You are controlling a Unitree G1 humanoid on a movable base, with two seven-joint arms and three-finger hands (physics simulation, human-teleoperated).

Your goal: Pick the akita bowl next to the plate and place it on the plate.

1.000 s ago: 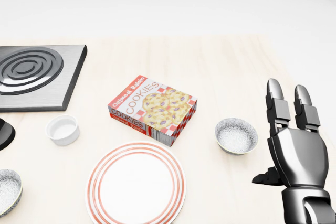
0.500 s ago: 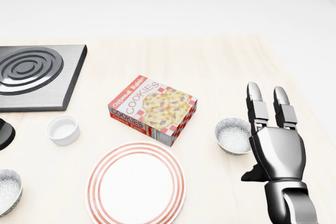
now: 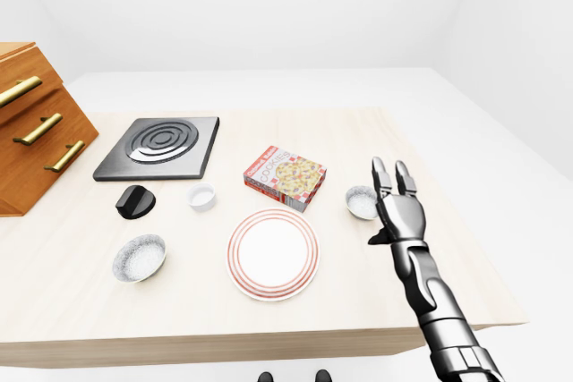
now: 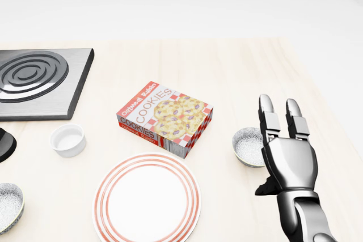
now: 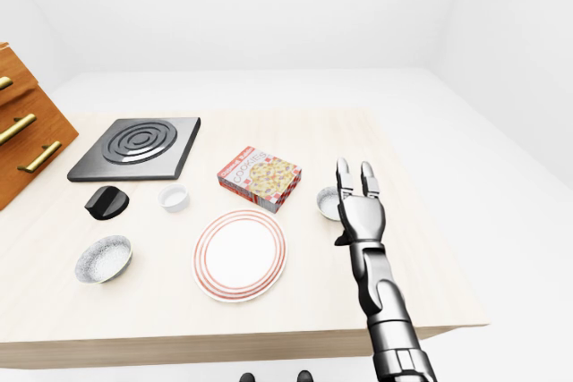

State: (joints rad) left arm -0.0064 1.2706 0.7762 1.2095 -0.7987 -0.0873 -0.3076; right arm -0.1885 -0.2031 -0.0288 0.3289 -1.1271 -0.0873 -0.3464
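Risk of a nudge comes first: the right hand (image 4: 289,162) stands with its fingers (image 4: 266,114) straight, apart from the thumb and holding nothing. If it closes in sideways, it could shove the akita bowl (image 4: 247,143) across the tabletop (image 4: 238,72) toward the cookie box (image 4: 164,117). The bowl sits just left of the fingers, partly hidden behind them; contact cannot be judged. The plate (image 4: 147,199) lies farther left.

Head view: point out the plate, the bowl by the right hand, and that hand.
plate (image 4: 146,201), head view, its bare white centre.
bowl (image 4: 247,147), head view, its speckled inside.
right hand (image 4: 288,160), head view, the back of its palm.
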